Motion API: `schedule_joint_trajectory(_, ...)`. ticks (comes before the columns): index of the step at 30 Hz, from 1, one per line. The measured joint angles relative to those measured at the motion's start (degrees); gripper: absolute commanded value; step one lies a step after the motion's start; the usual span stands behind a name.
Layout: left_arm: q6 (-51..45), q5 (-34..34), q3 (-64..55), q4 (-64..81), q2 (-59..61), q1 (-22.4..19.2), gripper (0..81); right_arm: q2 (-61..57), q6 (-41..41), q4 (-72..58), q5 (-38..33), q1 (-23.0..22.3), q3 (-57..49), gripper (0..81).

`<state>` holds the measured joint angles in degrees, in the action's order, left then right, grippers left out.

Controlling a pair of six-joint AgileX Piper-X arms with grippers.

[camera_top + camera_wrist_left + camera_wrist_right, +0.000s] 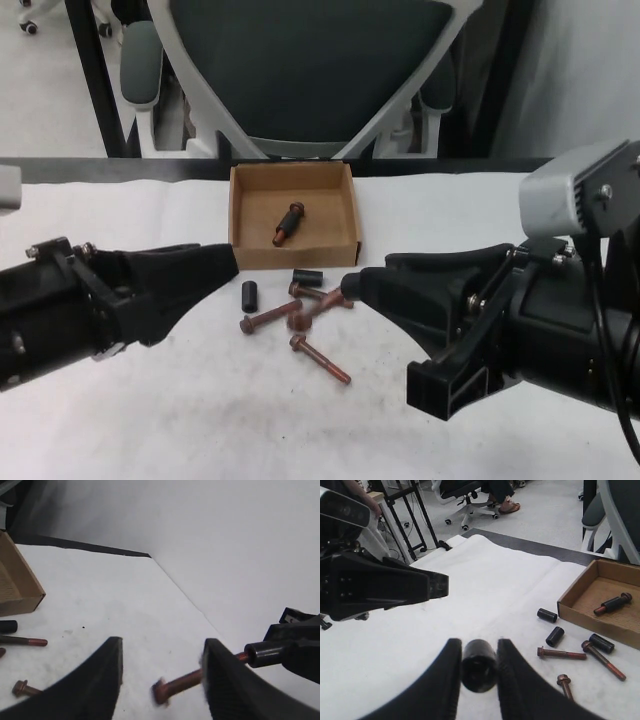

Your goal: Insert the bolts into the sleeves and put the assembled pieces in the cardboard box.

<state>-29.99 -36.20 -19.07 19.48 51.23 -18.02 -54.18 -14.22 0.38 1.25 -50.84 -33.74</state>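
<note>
Above the scatter of parts, near the cardboard box (325,215): right hand (352,285) clamped on a sleeve (479,666); left hand (162,641) spread wide, empty. Progress, as I judge it, is early. One assembled piece (288,222) lies in the box; loose bolts (270,318) and loose sleeves (249,295) wait on the surface (200,420). Held sleeve's long axis runs roughly level, far end toward the left hand. One bolt (180,682) lines up with it; can't tell if seated.

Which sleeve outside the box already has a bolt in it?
The sleeve between the right gripper's fingers; a bolt sticks out of it. The loose sleeves on the bench are empty.
</note>
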Motion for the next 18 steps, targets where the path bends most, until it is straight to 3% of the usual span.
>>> schedule_joint_trajectory(18, 4.31, -1.79, -0.14, -7.01, 0.0, 0.0, 46.0, 0.0, 0.11, 2.76, -1.69, 0.18, -0.23, 0.2)
